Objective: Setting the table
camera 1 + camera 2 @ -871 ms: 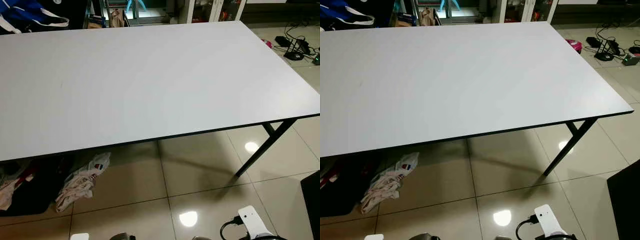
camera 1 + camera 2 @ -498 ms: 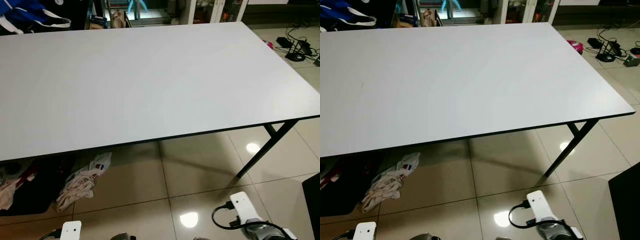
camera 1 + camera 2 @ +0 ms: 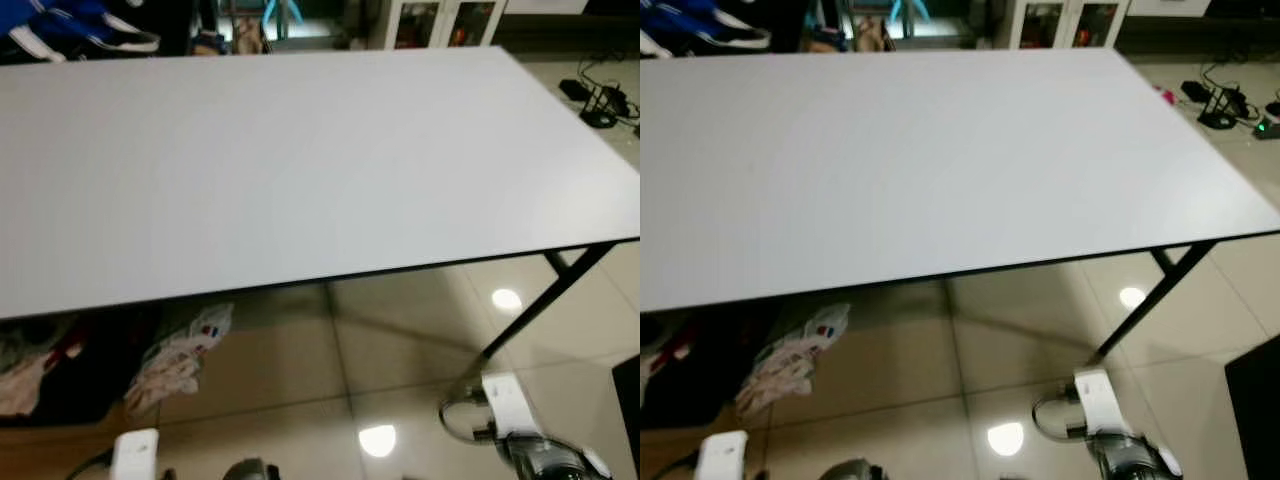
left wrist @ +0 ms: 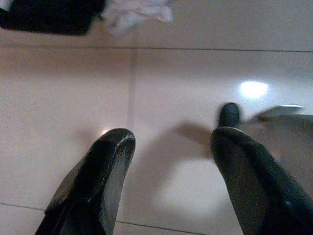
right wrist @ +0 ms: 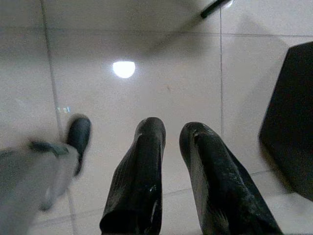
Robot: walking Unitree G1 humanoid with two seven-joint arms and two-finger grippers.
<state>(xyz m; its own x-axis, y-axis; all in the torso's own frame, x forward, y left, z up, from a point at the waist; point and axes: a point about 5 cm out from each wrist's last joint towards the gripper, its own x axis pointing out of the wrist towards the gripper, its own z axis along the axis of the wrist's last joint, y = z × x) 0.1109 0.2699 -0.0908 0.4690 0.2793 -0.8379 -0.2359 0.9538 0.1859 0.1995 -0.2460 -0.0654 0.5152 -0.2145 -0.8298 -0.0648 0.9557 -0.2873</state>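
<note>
A large white table (image 3: 300, 160) with a thin dark edge and black legs stands right before me, its top a plain white sheet. Both arms hang low in front of it over the tiled floor. My left gripper (image 4: 173, 139) is open, its two black fingers (image 4: 105, 166) spread wide with only floor between them. My right gripper (image 5: 172, 128) is slightly open, its fingers (image 5: 144, 161) nearly side by side and holding nothing. The white wrist parts of the left arm (image 3: 135, 452) and right arm (image 3: 510, 405) show at the bottom of the eye views.
Crumpled bags and clothes (image 3: 180, 355) lie under the table's left half. A slanted black table leg (image 3: 545, 305) stands at the right. Cables and chargers (image 3: 600, 105) lie on the floor far right. A dark box (image 5: 291, 122) sits near my right arm. Blue cloth (image 3: 75, 25) lies beyond the far left corner.
The camera has shifted slightly and the picture is now blurred. Both wrists have come up into the bottom of the eye views, the left one last.
</note>
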